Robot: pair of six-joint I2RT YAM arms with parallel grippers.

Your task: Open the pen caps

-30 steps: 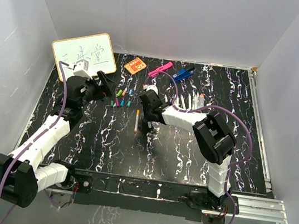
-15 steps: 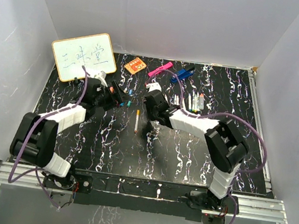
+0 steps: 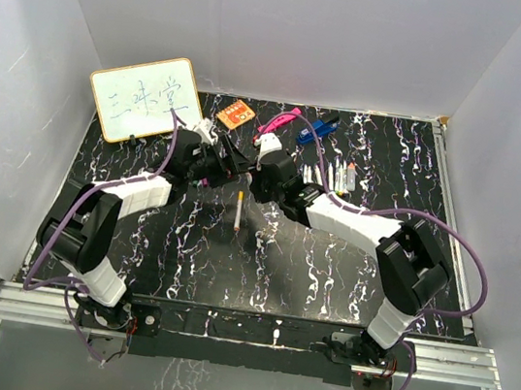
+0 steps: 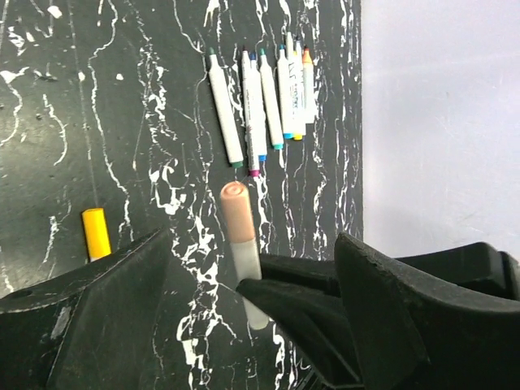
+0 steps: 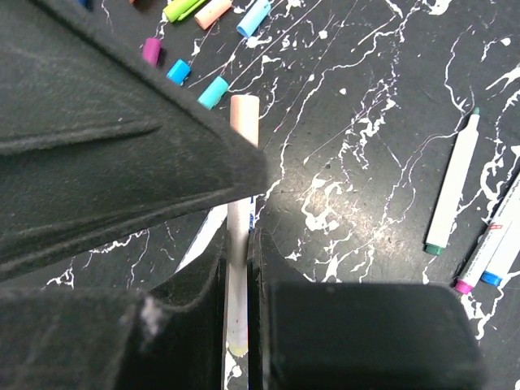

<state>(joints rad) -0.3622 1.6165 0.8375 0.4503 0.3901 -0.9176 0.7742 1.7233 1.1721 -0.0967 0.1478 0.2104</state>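
Clamping right pincer (image 5: 238, 244) on pen (image 5: 236, 325); left pincer (image 4: 250, 244) wide, straddling peach cap (image 4: 238, 213).

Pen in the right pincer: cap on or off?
On. The peach cap sits on the white pen clamped in the right pincer; the open left pincer straddles it, not gripping.

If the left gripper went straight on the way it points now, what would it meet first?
Probably the peach cap of the pen clamped in the right gripper: it sits in line between the left gripper's open jaws. Depth is unclear, so this is a judgement from the wrist view.
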